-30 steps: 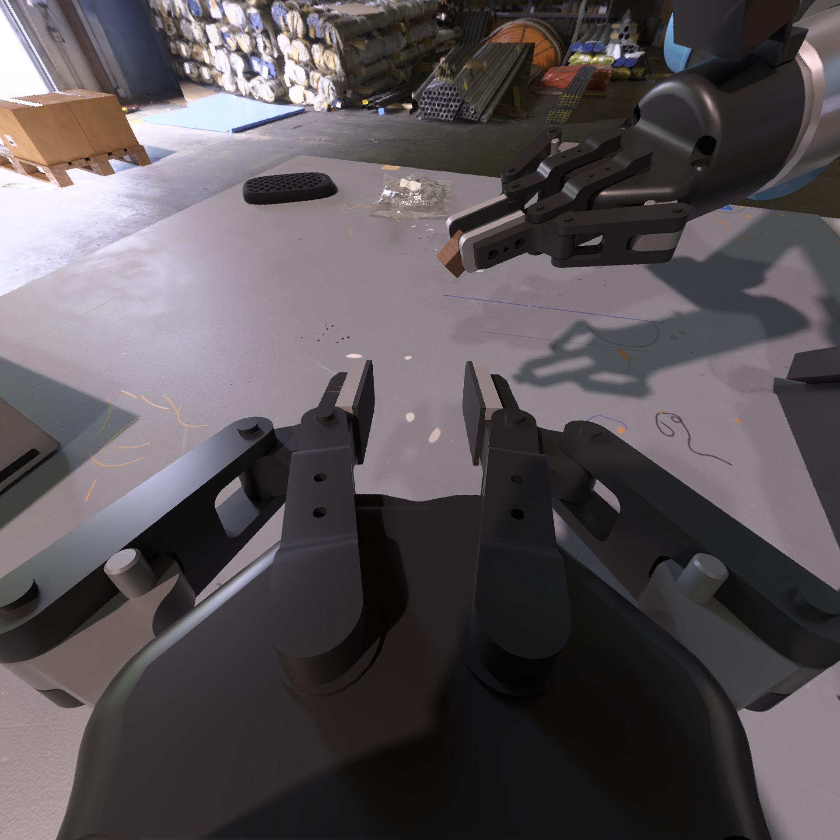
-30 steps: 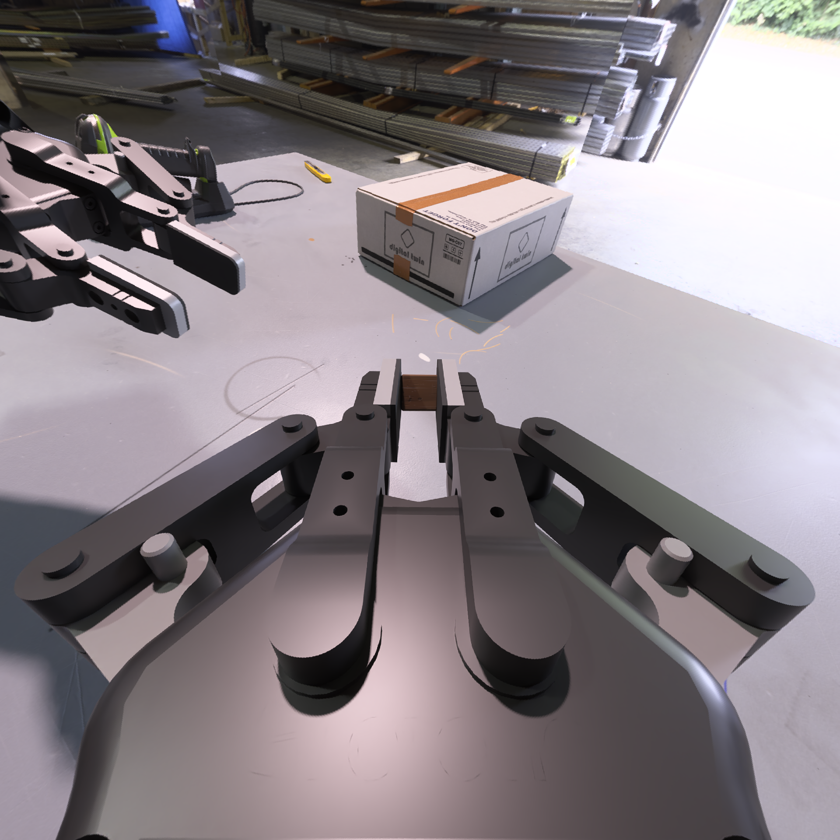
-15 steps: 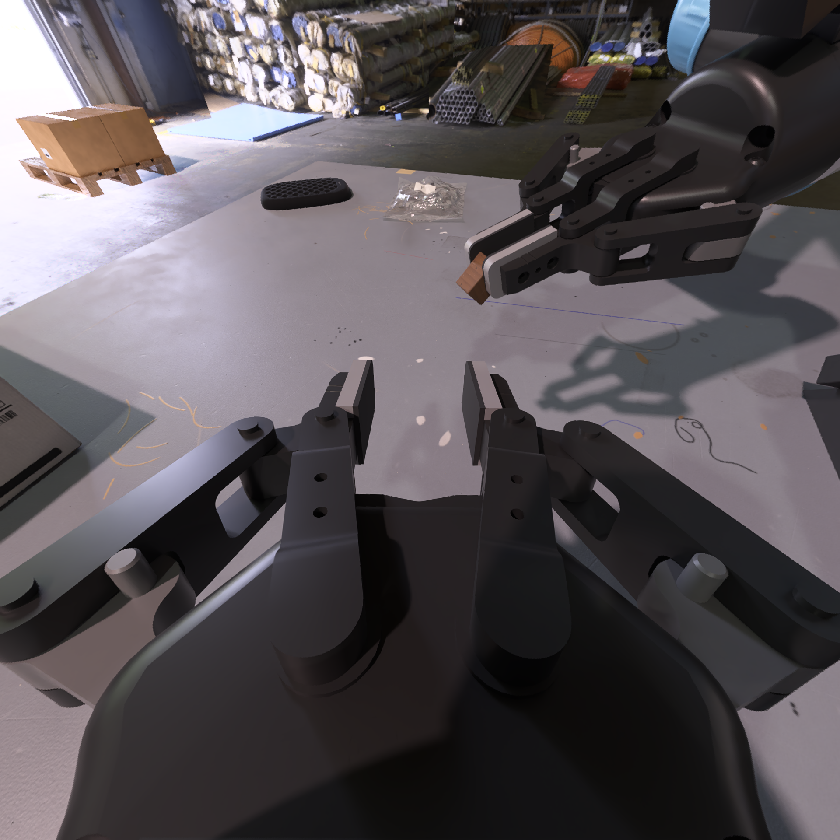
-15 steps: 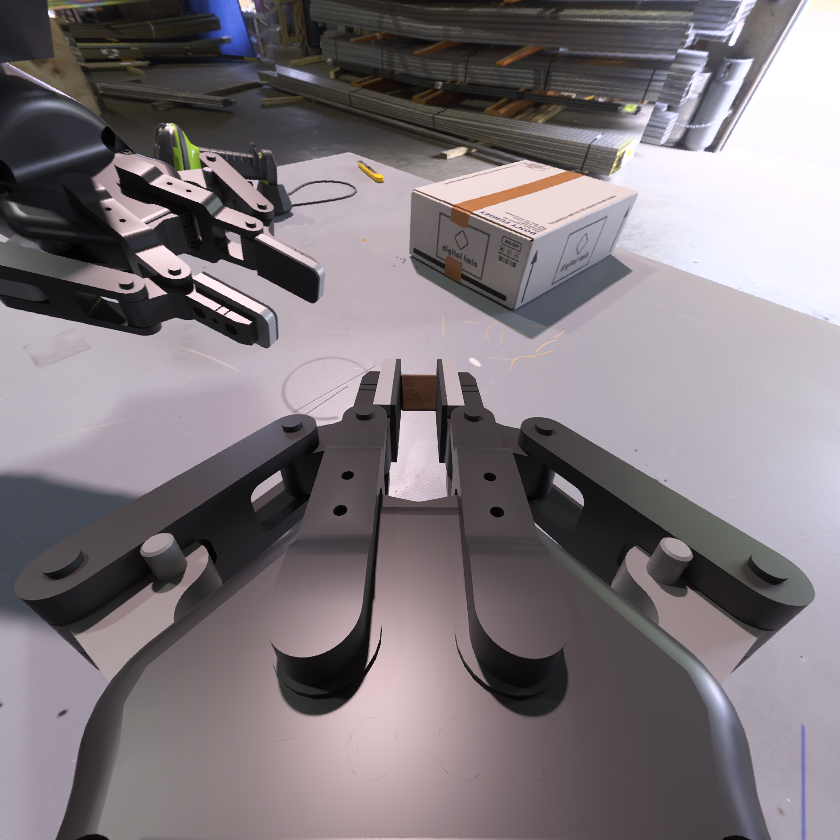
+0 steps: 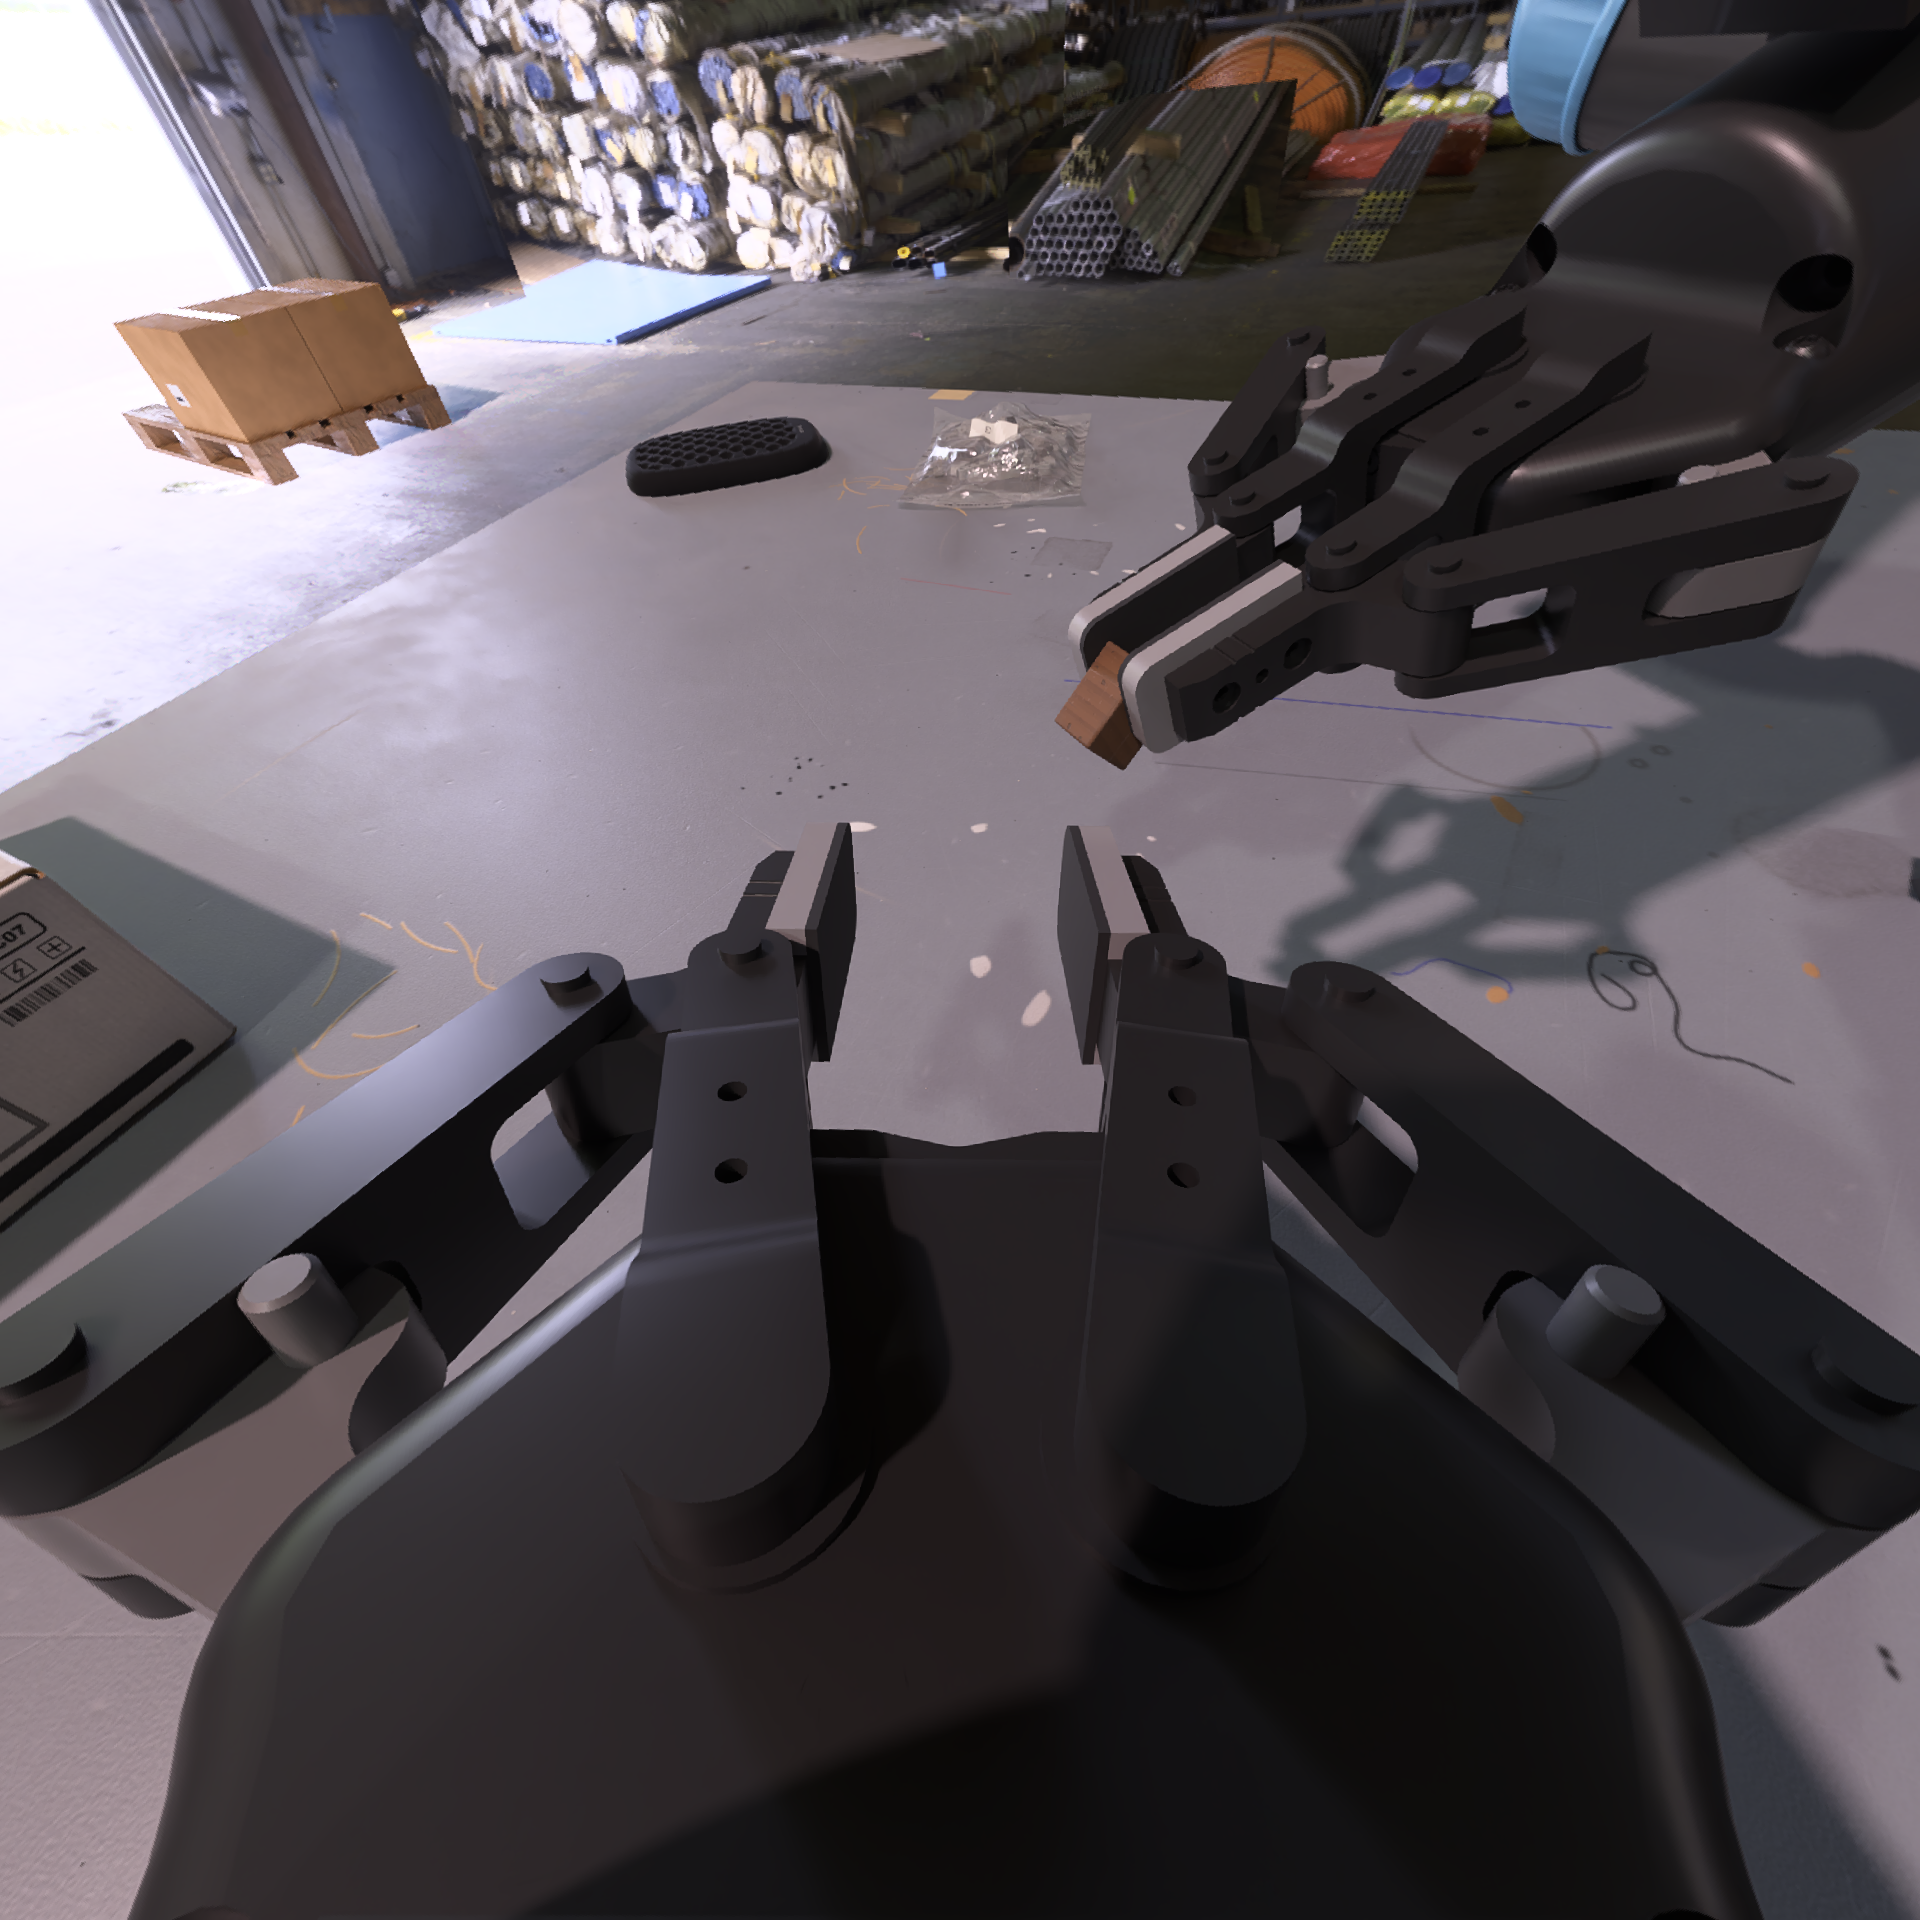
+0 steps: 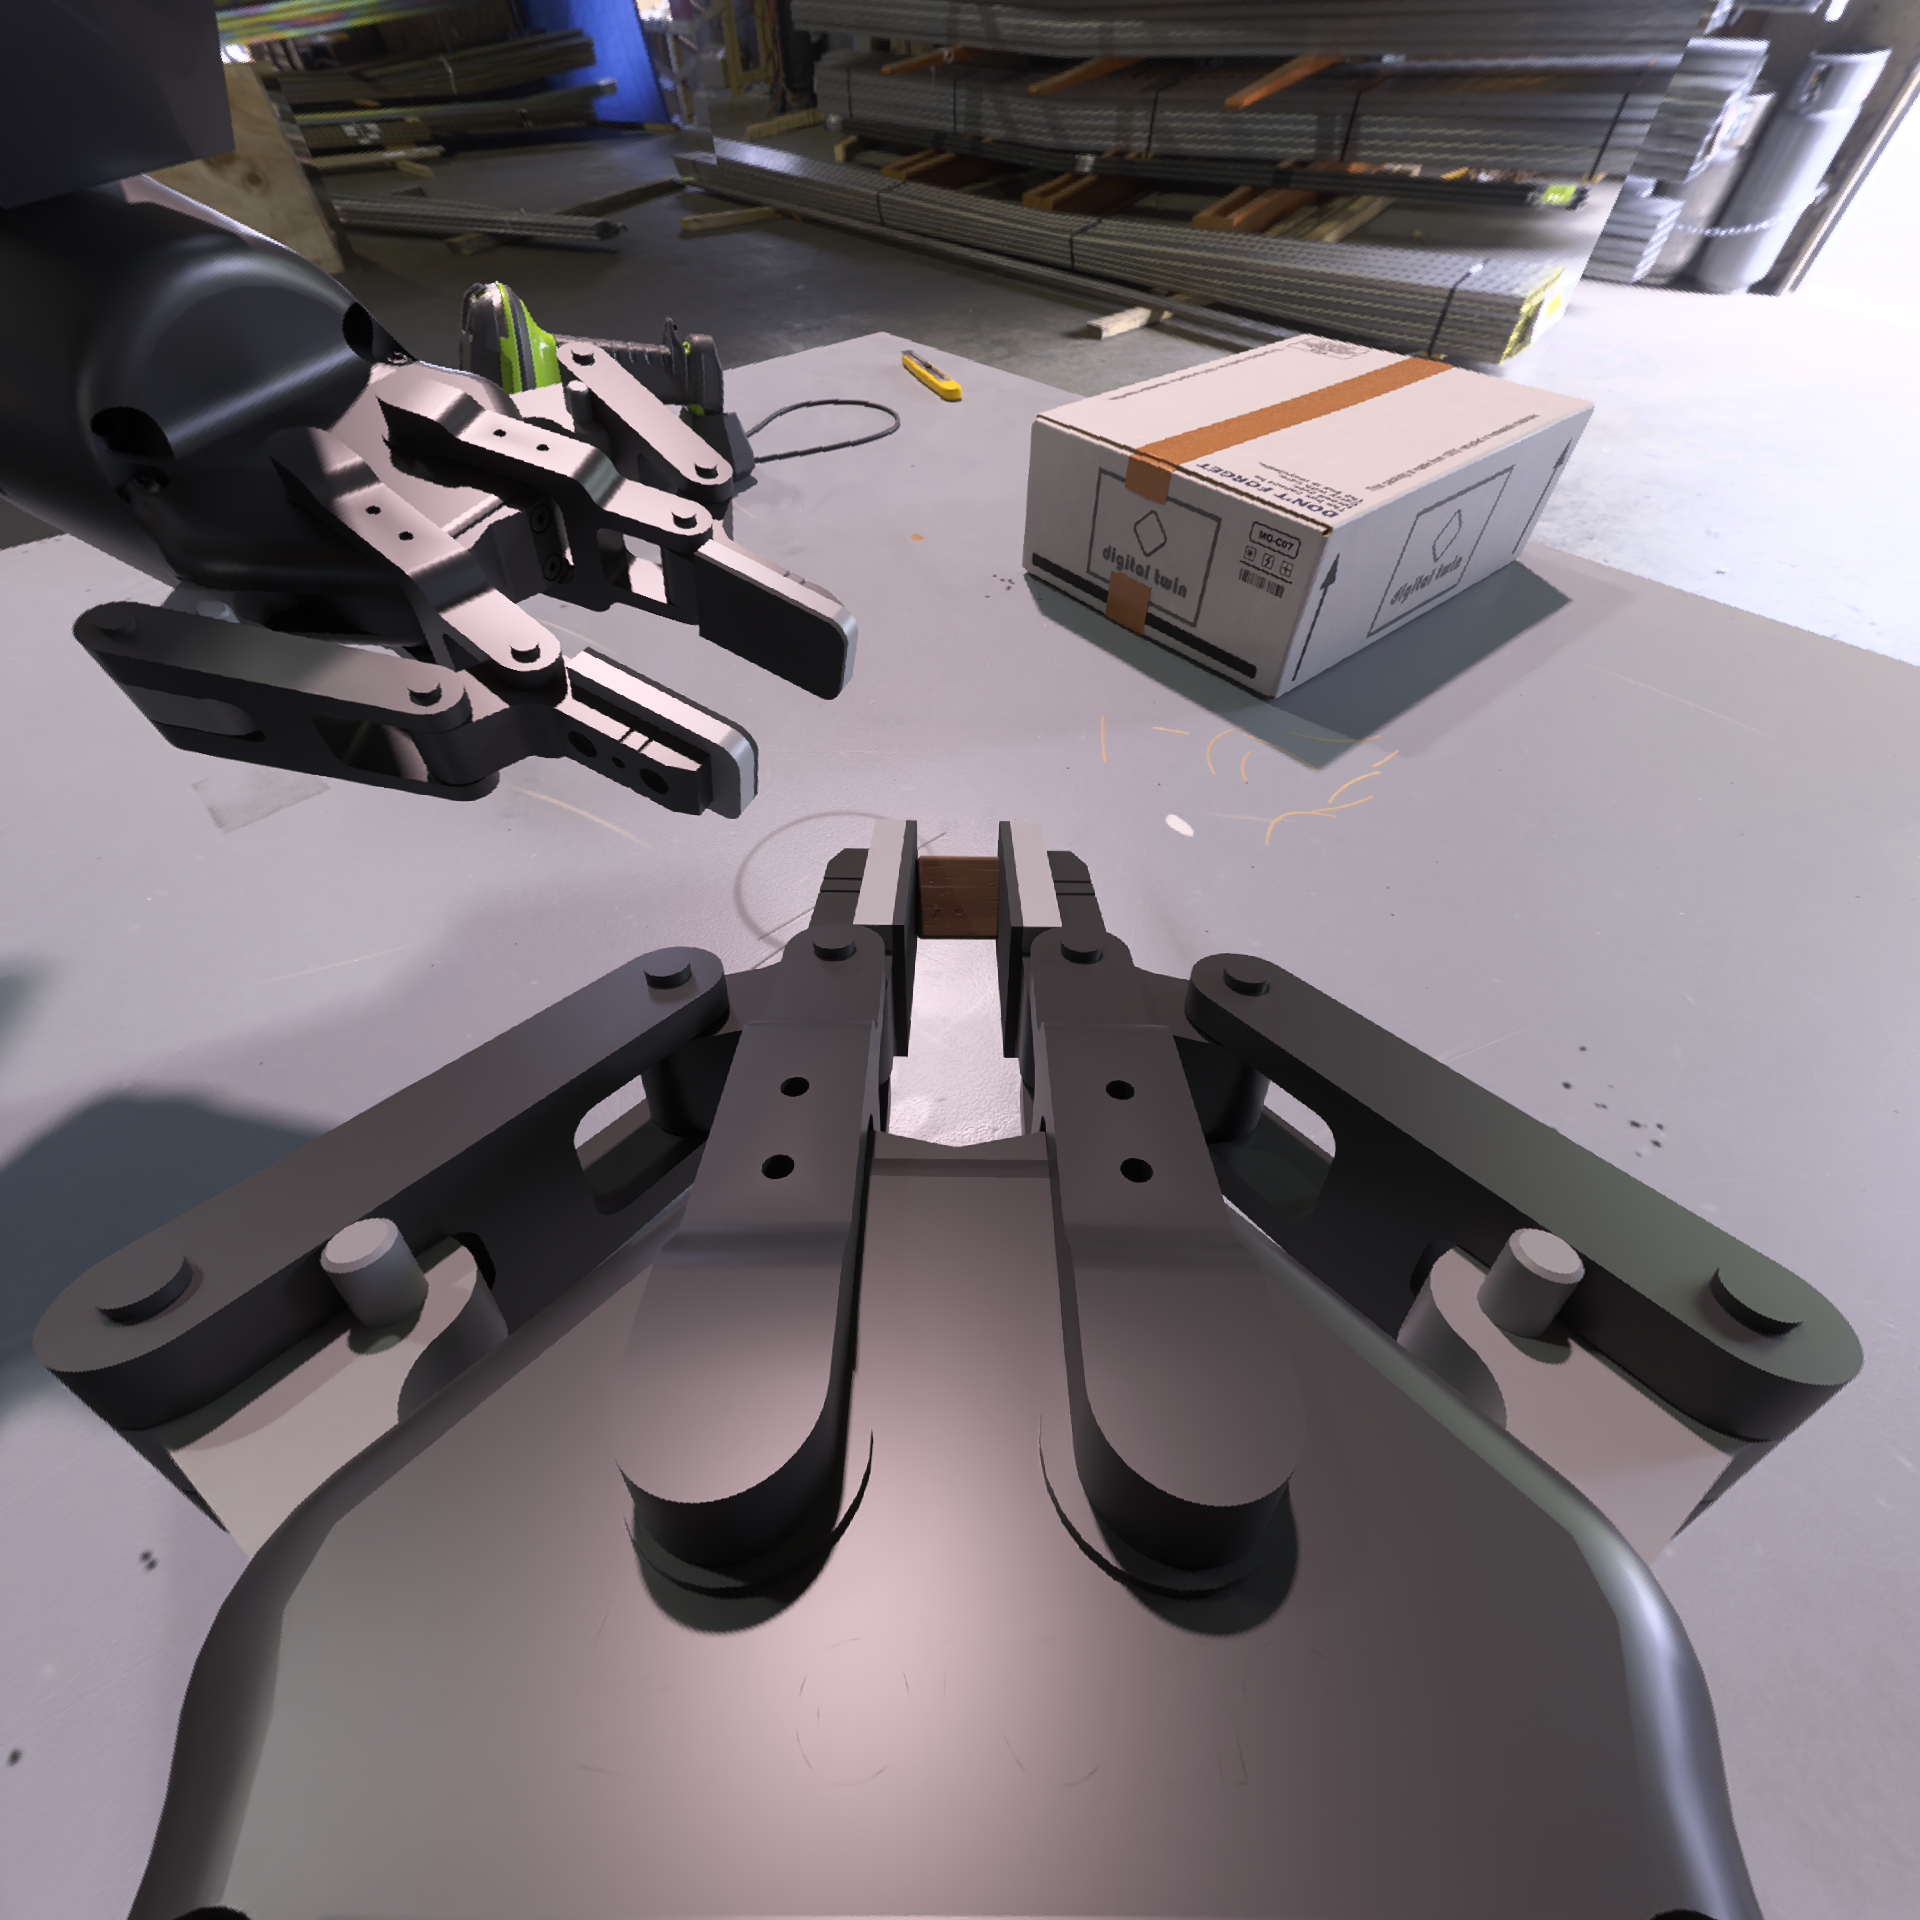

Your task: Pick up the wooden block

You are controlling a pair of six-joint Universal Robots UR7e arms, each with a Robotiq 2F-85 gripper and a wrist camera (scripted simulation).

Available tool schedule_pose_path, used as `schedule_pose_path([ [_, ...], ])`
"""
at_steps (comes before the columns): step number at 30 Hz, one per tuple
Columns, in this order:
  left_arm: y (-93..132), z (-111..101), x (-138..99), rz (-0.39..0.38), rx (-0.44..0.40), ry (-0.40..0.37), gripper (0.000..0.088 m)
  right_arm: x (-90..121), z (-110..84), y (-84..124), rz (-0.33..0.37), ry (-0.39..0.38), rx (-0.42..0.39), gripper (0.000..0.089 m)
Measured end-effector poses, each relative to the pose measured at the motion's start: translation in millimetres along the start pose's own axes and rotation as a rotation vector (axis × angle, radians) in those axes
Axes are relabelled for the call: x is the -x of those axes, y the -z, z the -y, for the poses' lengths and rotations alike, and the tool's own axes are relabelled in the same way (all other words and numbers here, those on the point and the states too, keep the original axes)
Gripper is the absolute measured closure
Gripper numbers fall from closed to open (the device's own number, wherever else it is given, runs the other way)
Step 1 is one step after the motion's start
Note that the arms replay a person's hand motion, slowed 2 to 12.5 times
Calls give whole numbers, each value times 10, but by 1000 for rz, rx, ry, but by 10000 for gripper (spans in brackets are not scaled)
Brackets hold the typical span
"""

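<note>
My right gripper (image 6: 958, 878) is shut on the small brown wooden block (image 6: 957, 896) and holds it above the grey table (image 6: 1455, 987). In the left wrist view the right gripper (image 5: 1127, 691) comes in from the upper right with the block (image 5: 1094, 709) sticking out at its fingertips, clear of the table (image 5: 582, 707). My left gripper (image 5: 956, 894) is open and empty, a little in front of and below the block. In the right wrist view the left gripper (image 6: 795, 717) shows open at the upper left.
A white cardboard box (image 6: 1288, 509) stands at the back right, with a yellow knife (image 6: 932, 376), a cable and a green and black scanner (image 6: 582, 353) behind the left gripper. A black perforated pad (image 5: 725, 453) and a clear plastic bag (image 5: 1000, 455) lie far off.
The two grippers have drawn closer together. The right gripper, still shut on the block, now sits nearer and lower in the left wrist view. The left gripper stays open.
</note>
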State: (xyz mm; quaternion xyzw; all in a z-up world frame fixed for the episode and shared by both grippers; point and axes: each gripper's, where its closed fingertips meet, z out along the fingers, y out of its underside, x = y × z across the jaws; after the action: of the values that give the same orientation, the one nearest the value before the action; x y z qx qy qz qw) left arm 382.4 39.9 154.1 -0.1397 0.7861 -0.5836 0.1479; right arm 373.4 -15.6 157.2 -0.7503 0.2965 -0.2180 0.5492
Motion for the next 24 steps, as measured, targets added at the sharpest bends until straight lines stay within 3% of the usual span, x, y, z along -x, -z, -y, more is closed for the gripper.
schedule_pose_path([
  [24,-32,8,23,57,-2,-20,524,134,-11,-36,44,-3,12,756],
])
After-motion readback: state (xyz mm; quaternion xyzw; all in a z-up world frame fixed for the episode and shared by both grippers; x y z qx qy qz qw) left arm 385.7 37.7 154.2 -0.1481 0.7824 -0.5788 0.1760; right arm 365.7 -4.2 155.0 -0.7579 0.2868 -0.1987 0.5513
